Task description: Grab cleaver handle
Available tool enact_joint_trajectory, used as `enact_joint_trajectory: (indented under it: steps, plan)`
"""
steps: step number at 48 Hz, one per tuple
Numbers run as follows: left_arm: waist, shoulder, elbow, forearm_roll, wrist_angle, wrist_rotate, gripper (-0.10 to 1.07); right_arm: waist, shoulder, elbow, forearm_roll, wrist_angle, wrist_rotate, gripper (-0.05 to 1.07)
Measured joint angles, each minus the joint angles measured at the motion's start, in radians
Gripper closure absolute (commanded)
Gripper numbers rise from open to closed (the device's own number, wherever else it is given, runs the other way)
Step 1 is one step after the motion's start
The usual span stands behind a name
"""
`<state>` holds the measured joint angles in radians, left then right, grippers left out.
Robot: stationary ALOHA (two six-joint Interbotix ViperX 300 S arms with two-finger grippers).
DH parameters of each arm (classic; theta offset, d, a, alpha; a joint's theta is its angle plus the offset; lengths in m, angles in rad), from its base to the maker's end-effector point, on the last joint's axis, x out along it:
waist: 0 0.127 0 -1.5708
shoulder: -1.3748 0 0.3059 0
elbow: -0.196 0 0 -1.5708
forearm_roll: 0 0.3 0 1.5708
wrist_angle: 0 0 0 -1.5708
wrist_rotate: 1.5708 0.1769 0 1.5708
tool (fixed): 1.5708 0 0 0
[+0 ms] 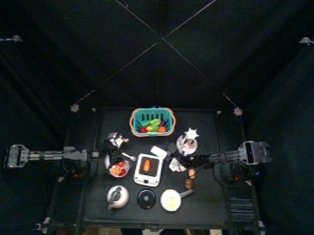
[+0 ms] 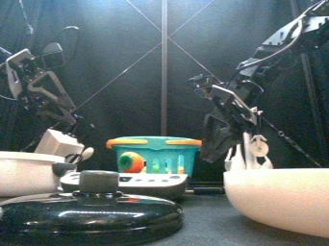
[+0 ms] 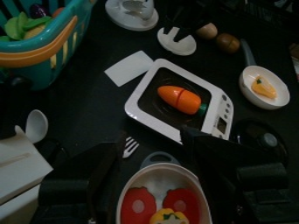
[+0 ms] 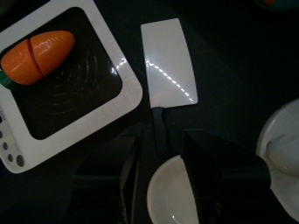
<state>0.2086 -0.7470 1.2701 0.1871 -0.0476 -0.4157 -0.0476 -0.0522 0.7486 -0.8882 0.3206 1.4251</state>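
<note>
The cleaver lies flat on the table beside a white toy cooktop [image 4: 59, 83] that carries a toy carrot [image 4: 38, 52]. Its white blade [image 4: 170, 61] shows in the right wrist view, and its black handle [image 4: 162, 131] runs back from the blade. My right gripper [image 4: 166, 171] is right over the handle, jaws open, one on each side of it. The blade also shows in the top view [image 1: 159, 151] and the left wrist view [image 3: 131, 68]. My left gripper [image 3: 163, 179] is open above a bowl of red toy food [image 3: 163, 199].
A teal basket [image 1: 150, 119] stands at the back. A white bowl [image 4: 176, 197] lies just behind the right jaws. A pot, a dark lid [image 1: 147, 198] and a bowl of yellow food [image 1: 171, 199] line the front edge. Brown pieces [image 1: 194, 171] lie to the right.
</note>
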Motion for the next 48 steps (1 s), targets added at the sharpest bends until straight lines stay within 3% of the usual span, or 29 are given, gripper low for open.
enact_joint_trajectory:
  steps: [12, 48]
  plan:
    - [0.037, 0.0, 0.0, 0.0, -0.003, 0.002, 0.09, -0.054, 0.0, 0.028, -0.025, -0.078, 0.002, 0.17]
    - [0.052, 0.0, 0.0, 0.002, -0.003, 0.002, 0.08, -0.038, 0.135, 0.031, -0.072, -0.091, 0.002, 0.17]
